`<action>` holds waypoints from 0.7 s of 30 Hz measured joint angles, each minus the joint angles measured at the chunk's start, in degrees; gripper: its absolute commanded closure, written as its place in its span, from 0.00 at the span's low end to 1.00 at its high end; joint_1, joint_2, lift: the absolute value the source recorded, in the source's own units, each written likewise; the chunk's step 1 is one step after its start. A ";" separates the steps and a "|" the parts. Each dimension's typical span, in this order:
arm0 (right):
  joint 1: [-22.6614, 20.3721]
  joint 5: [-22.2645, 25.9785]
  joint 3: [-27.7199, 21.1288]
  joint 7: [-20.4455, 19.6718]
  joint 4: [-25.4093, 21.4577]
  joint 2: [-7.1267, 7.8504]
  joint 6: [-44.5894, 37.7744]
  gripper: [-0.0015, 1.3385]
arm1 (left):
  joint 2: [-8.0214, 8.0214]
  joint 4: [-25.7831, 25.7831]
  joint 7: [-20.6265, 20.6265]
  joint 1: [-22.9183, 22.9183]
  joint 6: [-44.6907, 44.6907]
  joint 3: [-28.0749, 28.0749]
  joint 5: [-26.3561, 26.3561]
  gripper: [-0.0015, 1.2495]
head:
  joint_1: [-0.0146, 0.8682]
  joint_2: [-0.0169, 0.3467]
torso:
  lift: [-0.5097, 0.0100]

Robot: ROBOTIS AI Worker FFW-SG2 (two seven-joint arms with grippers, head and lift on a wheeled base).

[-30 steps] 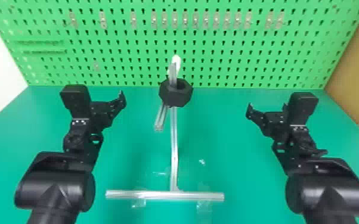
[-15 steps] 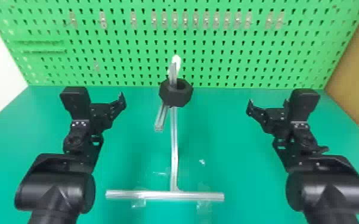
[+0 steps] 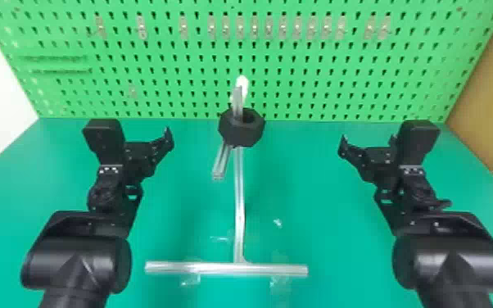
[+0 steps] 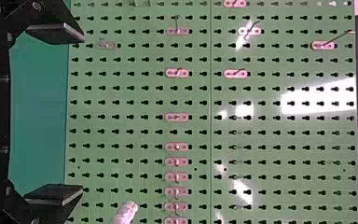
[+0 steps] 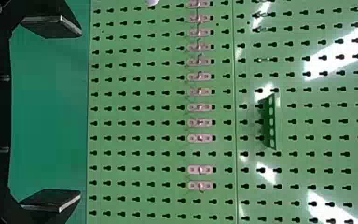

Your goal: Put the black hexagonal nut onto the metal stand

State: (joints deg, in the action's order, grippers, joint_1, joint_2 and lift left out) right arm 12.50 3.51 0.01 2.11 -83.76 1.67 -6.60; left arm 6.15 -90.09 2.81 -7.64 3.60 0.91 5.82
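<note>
one big green board [image 3: 203, 65] full of keyhole slots closes off the back of the room, with a pale wall [image 3: 2, 78] to the left and a tan panel [image 3: 477, 102] to the right. in front of it lies the surface [image 3: 331, 229], flat green and smooth, with plenty of elbow room around the work. the stand [image 3: 239, 204] lies between the two arms, its crossbar [image 3: 217, 268] nearest the robot.

the left tool [image 4: 81, 114] is released, fingers spread wide with nothing between them; the right tool [image 5: 80, 114] is the same. both are well apart from the stand.

the nut [image 3: 241, 133] is up at the stand's far end, seemingly threaded over the post [image 3: 238, 96], so the job looks done. i can't tell how snugly it's seated. i'd guess it's light and stiff, hardly fragile, maybe a bit slick on its faces. if it needs a nudge, pinch it squarely across two opposite flats; catching a corner could twist it, and a sideways shove might rock the stand.

smallest are the row of clips [image 3: 240, 28] on the board and the clear tape [image 3: 191, 279] by the crossbar, probably there to steady the base.
</note>
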 measured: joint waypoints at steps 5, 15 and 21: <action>0.16 0.00 0.01 0.00 0.00 0.00 0.00 0.07 | 0.00 0.00 0.00 -0.01 0.00 0.04 0.00 0.12 | 0.80 0.27 | 0.98; 0.24 0.10 0.08 0.00 0.00 0.09 0.00 0.07 | 0.00 0.00 0.00 -0.10 0.00 0.08 -0.02 0.12 | 0.80 0.27 | 0.98; 0.31 0.17 0.08 0.00 0.00 0.16 0.00 0.07 | 0.00 0.00 0.00 -0.10 0.00 0.14 -0.03 0.12 | 0.80 0.27 | 0.98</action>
State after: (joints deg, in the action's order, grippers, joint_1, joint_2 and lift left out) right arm 12.81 3.69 0.09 2.11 -83.76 1.83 -6.60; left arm 6.15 -90.09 2.81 -7.74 3.60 1.06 5.79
